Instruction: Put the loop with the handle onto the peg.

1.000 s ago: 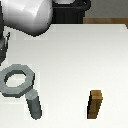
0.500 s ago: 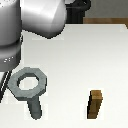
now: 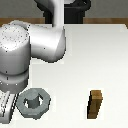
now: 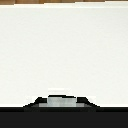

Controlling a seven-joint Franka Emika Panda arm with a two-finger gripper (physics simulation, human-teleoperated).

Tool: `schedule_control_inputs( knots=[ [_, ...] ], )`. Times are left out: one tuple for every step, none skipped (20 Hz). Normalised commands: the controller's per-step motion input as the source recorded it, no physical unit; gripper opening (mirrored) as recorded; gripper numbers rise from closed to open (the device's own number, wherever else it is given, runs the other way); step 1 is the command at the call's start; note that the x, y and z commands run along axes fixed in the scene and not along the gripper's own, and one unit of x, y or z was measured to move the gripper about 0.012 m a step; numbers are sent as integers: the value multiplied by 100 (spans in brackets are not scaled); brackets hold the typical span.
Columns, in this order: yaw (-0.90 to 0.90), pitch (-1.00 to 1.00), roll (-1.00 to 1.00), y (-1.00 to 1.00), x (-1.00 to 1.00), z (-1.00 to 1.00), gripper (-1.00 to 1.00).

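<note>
Arm hangs over the loop [image 3: 34, 104]; gripper holds its handle. Lower the loop down the peg before letting go.

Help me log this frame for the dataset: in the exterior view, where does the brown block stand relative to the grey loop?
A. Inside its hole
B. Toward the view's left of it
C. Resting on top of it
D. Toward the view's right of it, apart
D: the brown block stands on the table toward the exterior view's right, with bare table between it and the grey loop.
</note>
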Motion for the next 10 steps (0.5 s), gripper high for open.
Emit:
schedule_control_inputs(
  knots=[
    [0,0,0,0,0,0,100],
    [0,0,0,0,0,0,100],
    [0,0,0,0,0,0,100],
    [0,0,0,0,0,0,100],
    [0,0,0,0,0,0,100],
    [0,0,0,0,0,0,100],
    [0,0,0,0,0,0,100],
    [0,0,0,0,0,0,100],
    [0,0,0,0,0,0,100],
    [0,0,0,0,0,0,100]
  ],
)
